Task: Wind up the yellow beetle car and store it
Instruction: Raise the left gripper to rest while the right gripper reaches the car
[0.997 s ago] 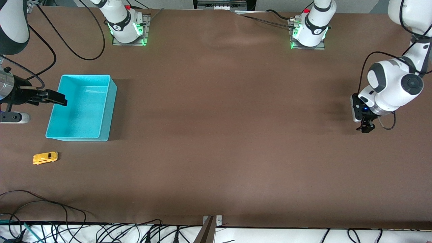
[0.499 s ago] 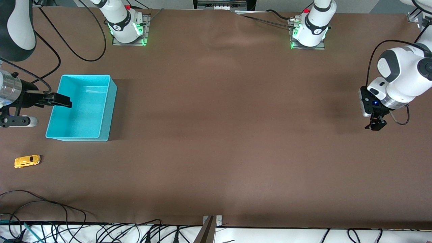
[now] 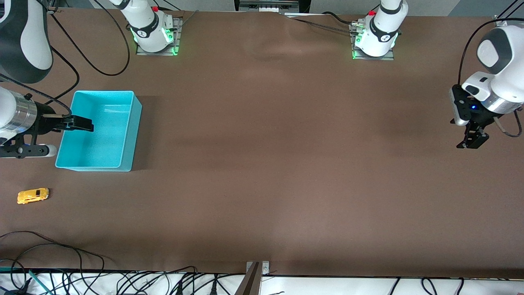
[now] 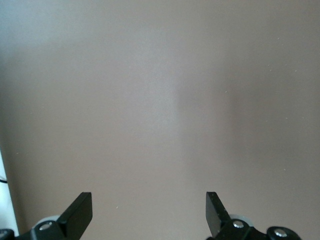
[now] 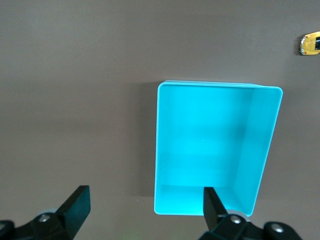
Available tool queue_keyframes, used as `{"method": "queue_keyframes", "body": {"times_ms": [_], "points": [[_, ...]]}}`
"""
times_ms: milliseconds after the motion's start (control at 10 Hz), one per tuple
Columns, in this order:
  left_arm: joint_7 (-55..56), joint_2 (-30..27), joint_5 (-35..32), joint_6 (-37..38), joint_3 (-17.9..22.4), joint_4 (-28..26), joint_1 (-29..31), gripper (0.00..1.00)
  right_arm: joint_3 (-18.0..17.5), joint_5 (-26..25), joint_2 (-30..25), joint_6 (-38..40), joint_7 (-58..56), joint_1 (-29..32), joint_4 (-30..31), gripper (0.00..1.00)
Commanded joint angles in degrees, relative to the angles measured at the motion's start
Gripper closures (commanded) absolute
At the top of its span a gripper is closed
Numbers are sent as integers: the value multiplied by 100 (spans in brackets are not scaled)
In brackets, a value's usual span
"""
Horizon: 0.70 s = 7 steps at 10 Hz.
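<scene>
The yellow beetle car [image 3: 33, 196] stands on the brown table near the right arm's end, nearer to the front camera than the turquoise bin [image 3: 102, 139]; nothing touches it. It shows at the edge of the right wrist view as the car [image 5: 311, 44], apart from the bin [image 5: 215, 145]. The bin has nothing in it. My right gripper [image 3: 82, 124] hangs open over the bin's wall toward the right arm's end, fingers empty [image 5: 145, 205]. My left gripper [image 3: 470, 141] is open over bare table at the left arm's end [image 4: 149, 207].
Black cables [image 3: 61, 254] lie along the table's front edge near the right arm's end. A metal bracket [image 3: 256, 270] sits mid front edge. The two arm bases [image 3: 153, 35] [image 3: 374, 39] stand farthest from the front camera.
The car rolled toward the right arm's end of the table, then stopped. My right gripper slid farther over the bin. The left arm drew back toward its end of the table.
</scene>
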<state>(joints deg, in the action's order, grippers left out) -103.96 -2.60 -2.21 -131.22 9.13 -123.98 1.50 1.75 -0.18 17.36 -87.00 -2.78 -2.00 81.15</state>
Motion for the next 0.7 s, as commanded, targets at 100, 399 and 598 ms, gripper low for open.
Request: {"method": "queue_keyframes", "body": {"times_ms": [100,399,598], "points": [[95,-82,10,886,-208,804,-62,0,79,-183,101,-1,-1098,313,76,0],[1375,-311,-7,1982,-305,1461,-62,0,79,-404,259,-54,-2346,708,50,0],[2253,-329,-25,2904,-376,2120,-71,0,88,-396,591,-360,-3835,1304,24,0]]}}
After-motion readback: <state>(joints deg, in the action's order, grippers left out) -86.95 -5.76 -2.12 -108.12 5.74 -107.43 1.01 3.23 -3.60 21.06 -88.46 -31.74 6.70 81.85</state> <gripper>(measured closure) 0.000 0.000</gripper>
